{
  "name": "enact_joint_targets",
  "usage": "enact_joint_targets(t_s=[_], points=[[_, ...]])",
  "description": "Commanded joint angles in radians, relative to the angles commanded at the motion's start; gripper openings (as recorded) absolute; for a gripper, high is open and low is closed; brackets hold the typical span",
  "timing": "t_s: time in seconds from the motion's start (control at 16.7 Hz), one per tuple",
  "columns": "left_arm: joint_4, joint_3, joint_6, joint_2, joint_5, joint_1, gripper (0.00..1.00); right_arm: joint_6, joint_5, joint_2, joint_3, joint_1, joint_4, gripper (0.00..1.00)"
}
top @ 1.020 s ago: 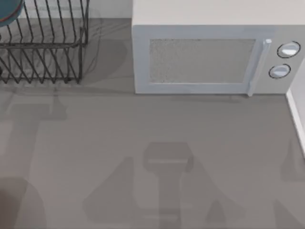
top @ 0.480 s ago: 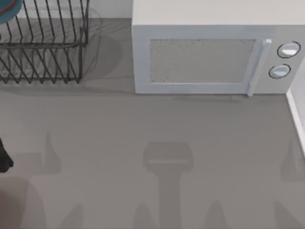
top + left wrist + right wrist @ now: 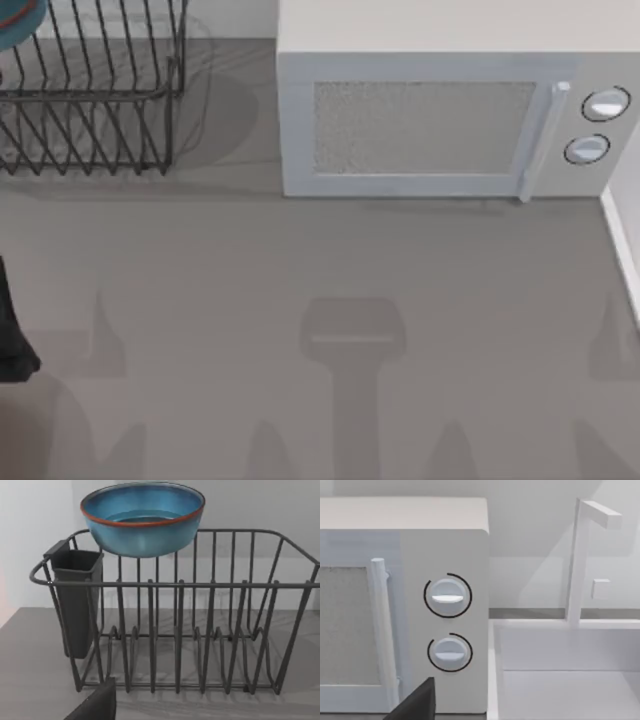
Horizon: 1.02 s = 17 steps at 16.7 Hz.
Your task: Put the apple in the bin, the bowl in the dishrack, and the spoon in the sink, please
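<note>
Bowl (image 3: pixel 143 518) placement looks done: the blue-teal bowl with its reddish-brown rim sits at the top of the dishrack (image 3: pixel 200 630), perched on the upper wires at the end with the dark utensil holder (image 3: pixel 76 600), and nothing grips it. From above, just a sliver of it shows at the rack's far left corner.

What has changed over the last second is the left arm (image 3: pixel 12 330). A dark piece of it has come into the top view at the table's left edge, well short of the rack, where a second ago only its shadow lay on the countertop (image 3: pixel 300 270). I read that as the arm backing off after the drop (its wrist camera faces the rack from a little way off). Whether its claw is released or clenched, I cannot tell.

Neither can I tell for the right arm's claw; its wrist camera faces the microwave (image 3: pixel 405 605) dials and the white sink (image 3: pixel 560 670) beside it.

By my judgement the bowl step is finished, leaving the apple and spoon.
</note>
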State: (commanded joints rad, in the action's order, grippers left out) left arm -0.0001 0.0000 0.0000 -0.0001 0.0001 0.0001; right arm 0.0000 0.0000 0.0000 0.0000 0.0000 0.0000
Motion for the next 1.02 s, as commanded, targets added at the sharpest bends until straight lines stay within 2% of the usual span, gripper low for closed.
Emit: enact_joint_targets(t_s=[0.18, 0.36, 1.02], points=[[0.000, 0.000, 0.000, 0.000, 0.000, 0.000, 1.00, -0.016, 0.000, 0.034, 0.030, -0.005, -0.033, 1.00], [0.000, 0.000, 0.000, 0.000, 0.000, 0.000, 1.00, -0.072, -0.002, 0.163, 0.130, -0.022, -0.149, 1.00], [0.000, 0.000, 0.000, 0.000, 0.000, 0.000, 1.00, -0.384, -0.003, 1.092, 0.668, -0.125, -0.841, 1.00]])
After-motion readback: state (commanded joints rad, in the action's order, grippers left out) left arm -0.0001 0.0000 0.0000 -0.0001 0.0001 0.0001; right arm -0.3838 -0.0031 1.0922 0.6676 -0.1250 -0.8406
